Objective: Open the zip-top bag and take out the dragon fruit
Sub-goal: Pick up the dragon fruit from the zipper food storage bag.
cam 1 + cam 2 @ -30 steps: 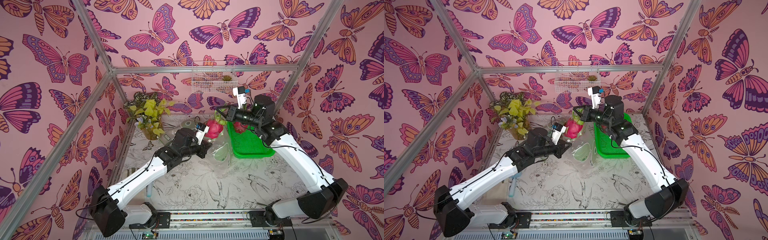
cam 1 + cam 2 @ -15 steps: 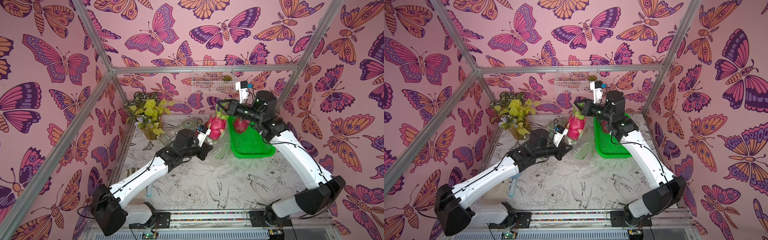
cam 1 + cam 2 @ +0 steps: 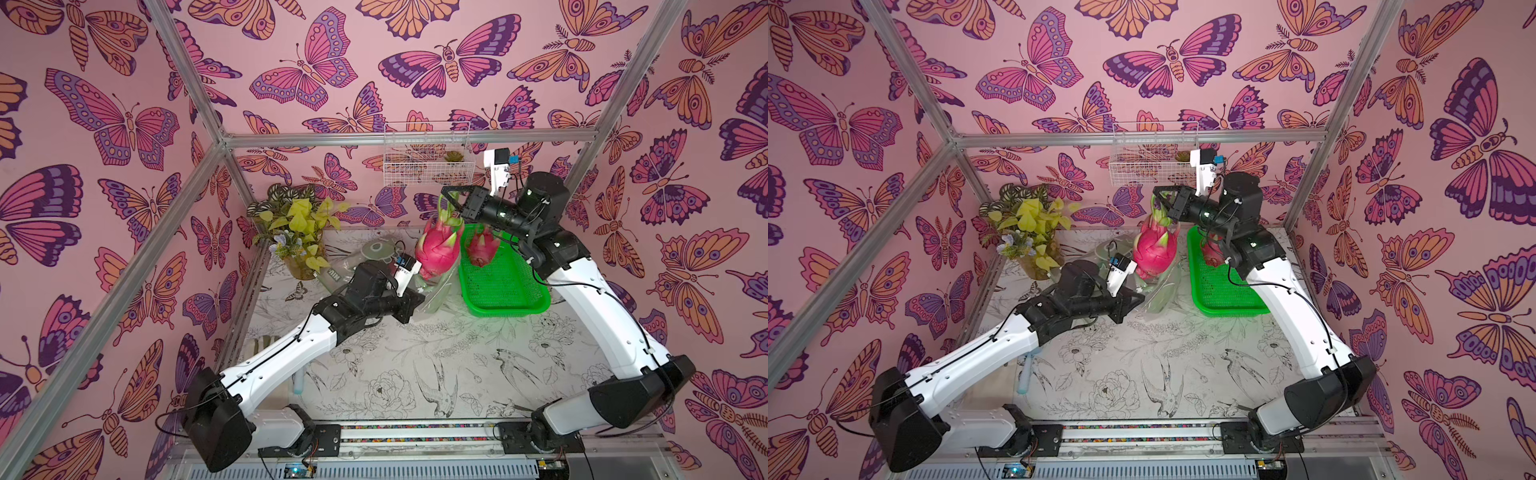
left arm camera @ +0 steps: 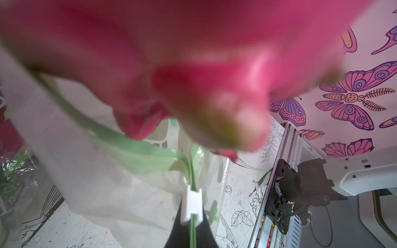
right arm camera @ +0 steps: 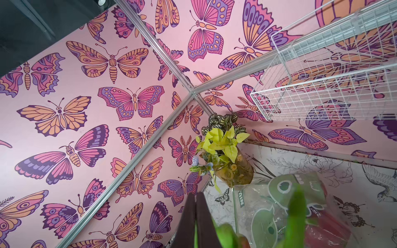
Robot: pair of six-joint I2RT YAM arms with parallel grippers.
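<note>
Moved: over the last second the right arm has drawn its dragon fruit (image 3: 438,249) higher, up out of the bag's mouth; the left arm has hardly shifted.
Green tray (image 3: 507,309): just beside the bag; one redder dragon fruit (image 3: 482,251) already lies at its far end.
Zip-top bag (image 3: 436,297): open, mouth upward, between the left arm and the tray. Something red (image 5: 322,232) shows through the plastic, probably another fruit.
Lifted fruit: hangs upright over the bag in both top views. Its lower end is about level with the mouth, and I cannot tell whether it is quite clear.
Done: bag opened, one fruit out, a second nearly out.
Left: carry this fruit to the tray, then empty what remains.
Right gripper (image 3: 446,195): clamped on the green scales at the fruit's top, bearing its whole weight.
Left gripper (image 4: 191,223): closed on the bag's rim at the green zip strip (image 4: 129,146), right by the white slider (image 4: 191,205), holding the bag down.
</note>
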